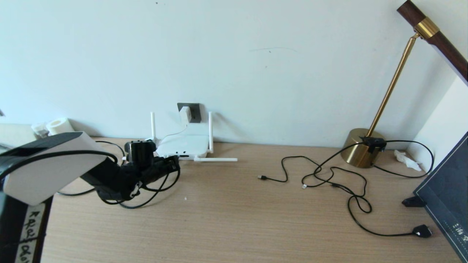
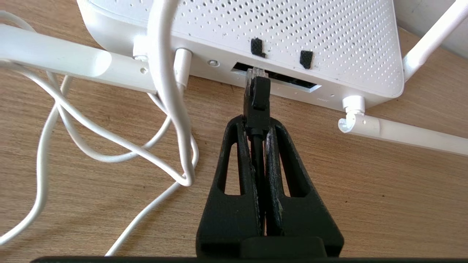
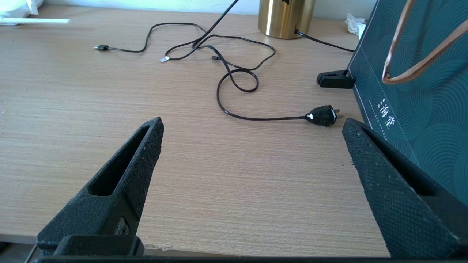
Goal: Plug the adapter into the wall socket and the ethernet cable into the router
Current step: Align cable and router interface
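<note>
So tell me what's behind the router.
Behind the router, the adapter sits in the wall socket, its white cord dropping down. The wall's foot there is hidden.

Scene is evenly lit by soft daylight. Short shadows are cast on the wall (image 1: 256, 73) beside the router (image 1: 182, 145) antennas. Glare is seen on the brass lamp base (image 1: 360, 148). Nearest arm casing is blurred; edges are slightly bowed.
</note>
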Motion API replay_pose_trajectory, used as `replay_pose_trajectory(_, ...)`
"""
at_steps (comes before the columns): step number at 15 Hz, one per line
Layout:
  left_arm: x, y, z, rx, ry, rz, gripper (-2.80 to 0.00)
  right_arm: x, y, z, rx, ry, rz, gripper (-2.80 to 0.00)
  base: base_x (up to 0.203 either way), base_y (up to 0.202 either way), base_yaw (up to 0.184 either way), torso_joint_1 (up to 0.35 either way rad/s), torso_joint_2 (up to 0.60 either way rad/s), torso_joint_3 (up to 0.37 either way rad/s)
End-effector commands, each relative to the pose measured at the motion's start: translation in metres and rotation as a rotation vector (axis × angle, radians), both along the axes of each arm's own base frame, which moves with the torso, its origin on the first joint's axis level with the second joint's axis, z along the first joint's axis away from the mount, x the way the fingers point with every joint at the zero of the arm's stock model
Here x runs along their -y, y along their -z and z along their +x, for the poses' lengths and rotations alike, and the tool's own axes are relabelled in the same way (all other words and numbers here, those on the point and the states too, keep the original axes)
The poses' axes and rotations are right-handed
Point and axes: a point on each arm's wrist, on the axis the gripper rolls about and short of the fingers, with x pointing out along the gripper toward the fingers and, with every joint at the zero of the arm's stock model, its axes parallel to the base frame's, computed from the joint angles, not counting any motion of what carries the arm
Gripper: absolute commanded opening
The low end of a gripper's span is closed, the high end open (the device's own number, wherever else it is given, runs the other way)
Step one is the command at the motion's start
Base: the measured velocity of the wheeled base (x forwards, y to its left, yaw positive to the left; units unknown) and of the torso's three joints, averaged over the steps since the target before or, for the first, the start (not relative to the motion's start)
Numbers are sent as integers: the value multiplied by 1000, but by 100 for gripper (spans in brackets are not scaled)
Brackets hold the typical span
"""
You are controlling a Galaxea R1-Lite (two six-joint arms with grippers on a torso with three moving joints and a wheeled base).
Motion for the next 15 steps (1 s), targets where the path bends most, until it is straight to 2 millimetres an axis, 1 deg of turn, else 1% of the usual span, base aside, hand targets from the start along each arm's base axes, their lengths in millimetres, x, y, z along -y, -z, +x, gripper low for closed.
replay_pose_trajectory(1,0,-3,1,9,2,4,-280,0,0,0,0,1,1,0,0,0,0,0,0,0)
replay_pose_trajectory(11,-2,-2,2,-8,1,10,-280,0,0,0,-1,0,1,0,0,0,0,0,0,0)
replay_pose_trajectory(15,-2,-5,5,0,3,10,-280,0,0,0,0,-1,0,0,0,0,0,0,0,0)
